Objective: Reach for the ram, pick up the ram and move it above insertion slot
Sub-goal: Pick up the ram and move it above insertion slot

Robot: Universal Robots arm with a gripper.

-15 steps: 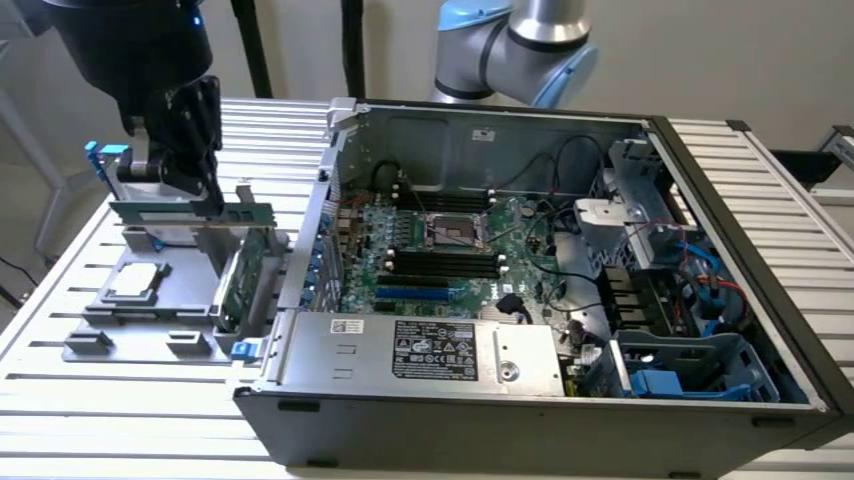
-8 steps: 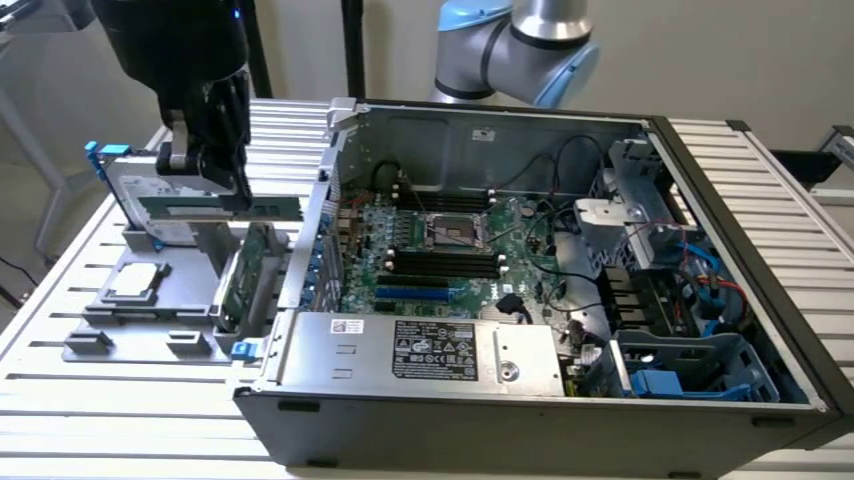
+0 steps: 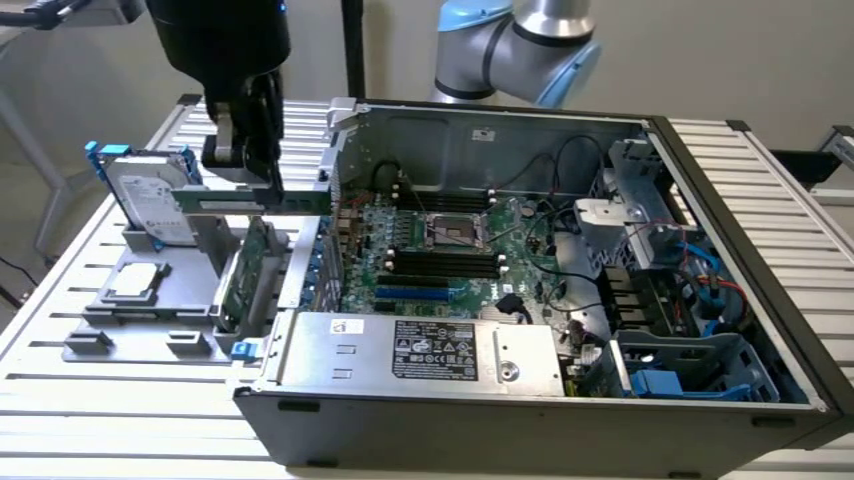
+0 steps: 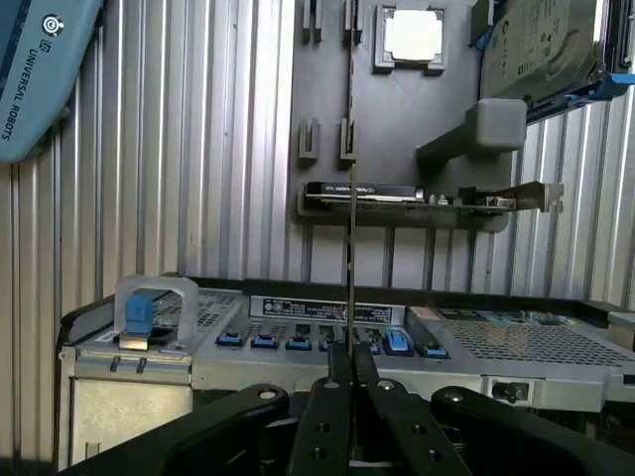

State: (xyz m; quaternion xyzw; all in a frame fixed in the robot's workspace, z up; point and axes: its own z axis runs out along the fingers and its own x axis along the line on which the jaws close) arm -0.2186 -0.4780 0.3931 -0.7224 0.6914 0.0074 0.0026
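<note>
Green ram [image 3: 250, 201] stick is pinched edge-on between the fingers [image 4: 349, 382], hanging level so it can drop into a slot. It's off to the side of the open PC case [image 3: 534, 400], not over the board yet.

A pale, plain wall [image 3: 747, 60] runs behind everything, evenly lit with no hard shadows. The work sits on a table of ribbed silver aluminium slats [image 3: 120, 420], their grooves catching a soft glare toward the exterior view's left. A dark vertical post [image 3: 354, 45] stands at the back, and a dark cable [image 3: 16, 275] trails off the table's edge at the exterior view's left.
</note>
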